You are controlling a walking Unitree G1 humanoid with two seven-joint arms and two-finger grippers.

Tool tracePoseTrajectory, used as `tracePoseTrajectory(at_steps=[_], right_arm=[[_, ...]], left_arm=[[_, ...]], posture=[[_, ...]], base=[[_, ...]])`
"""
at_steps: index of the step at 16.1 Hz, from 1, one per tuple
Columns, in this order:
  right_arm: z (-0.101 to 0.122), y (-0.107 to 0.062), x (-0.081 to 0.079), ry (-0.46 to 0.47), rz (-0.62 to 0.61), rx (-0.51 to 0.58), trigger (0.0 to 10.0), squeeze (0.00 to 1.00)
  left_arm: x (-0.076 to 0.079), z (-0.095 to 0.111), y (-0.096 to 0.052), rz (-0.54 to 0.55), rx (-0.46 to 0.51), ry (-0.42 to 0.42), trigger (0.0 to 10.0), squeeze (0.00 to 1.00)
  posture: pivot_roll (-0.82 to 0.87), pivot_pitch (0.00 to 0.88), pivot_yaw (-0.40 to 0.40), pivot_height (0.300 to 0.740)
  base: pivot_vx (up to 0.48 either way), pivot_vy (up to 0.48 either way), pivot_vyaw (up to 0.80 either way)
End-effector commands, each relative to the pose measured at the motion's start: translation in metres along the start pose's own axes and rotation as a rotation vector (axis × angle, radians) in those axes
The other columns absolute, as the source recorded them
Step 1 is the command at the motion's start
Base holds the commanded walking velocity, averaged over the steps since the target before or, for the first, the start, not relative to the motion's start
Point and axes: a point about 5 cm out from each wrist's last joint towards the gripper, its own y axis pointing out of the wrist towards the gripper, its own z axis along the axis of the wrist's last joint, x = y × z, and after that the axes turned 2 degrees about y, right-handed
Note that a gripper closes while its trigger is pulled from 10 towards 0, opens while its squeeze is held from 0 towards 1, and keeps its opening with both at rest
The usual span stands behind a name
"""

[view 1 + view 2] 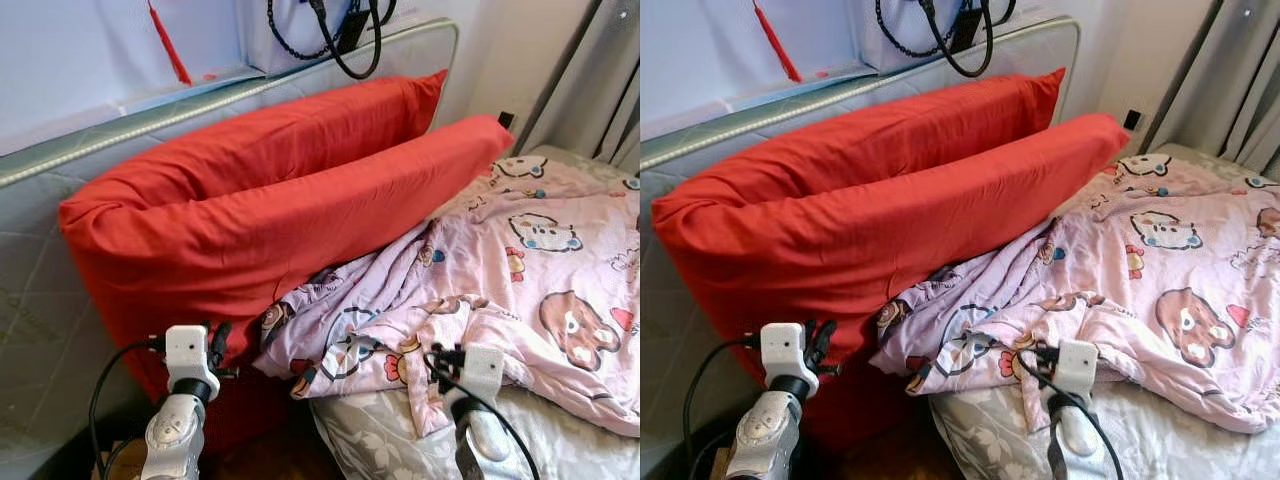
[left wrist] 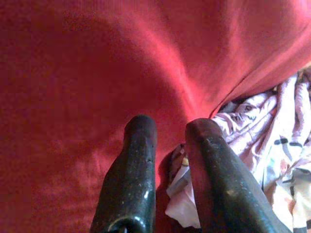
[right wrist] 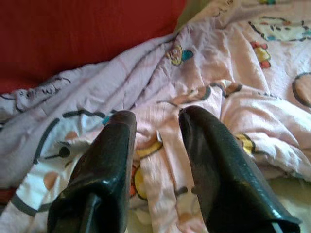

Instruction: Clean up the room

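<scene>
Both end effectors sit apart: left end effector (image 2: 170, 133) against the red pillow (image 1: 270, 220), right end effector (image 3: 156, 121) over the pink blanket (image 1: 540, 260) at its 6 o'clock.

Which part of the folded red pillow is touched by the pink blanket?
The front part, the lower one nearer the bed: the pink cartoon blanket lies against its lower edge. The back part stands behind it against the headboard, away from the blanket.
</scene>
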Motion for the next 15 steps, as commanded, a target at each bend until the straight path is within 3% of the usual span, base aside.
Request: tracePoseTrajectory(at_steps=[1, 5, 8, 15], right_arm=[[0.0012, -0.0002, -0.0003, 0.006, 0.001, 0.012, 10.0, 0.00], [0.0002, 0.0027, -0.0027, -0.003, -0.005, -0.019, 10.0, 0.00], [0.0006, 0.0027, -0.0038, -0.002, 0.011, -0.014, 10.0, 0.00], [0.0019, 0.0064, -0.0079, -0.013, 0.033, -0.032, 10.0, 0.00]], left_arm=[[-0.0018, 0.0004, 0.0001, 0.000, -0.003, 0.006, 10.0, 0.00], [-0.0001, -0.0003, -0.0012, -0.011, -0.007, -0.005, 10.0, 0.00], [0.0004, 0.0005, -0.0007, -0.010, -0.003, -0.007, 10.0, 0.00], [-0.0024, 0.0029, 0.0032, 0.009, -0.013, -0.025, 10.0, 0.00]], posture=[[0.00, 0.000, -0.041, 0.683], [0.00, 0.000, -0.041, 0.683], [0.00, 0.000, -0.041, 0.654], [0.01, 0.000, -0.041, 0.654]], base=[[0.000, 0.000, 0.00], [0.000, 0.000, 0.00], [0.000, 0.000, 0.00], [0.000, 0.000, 0.00]])
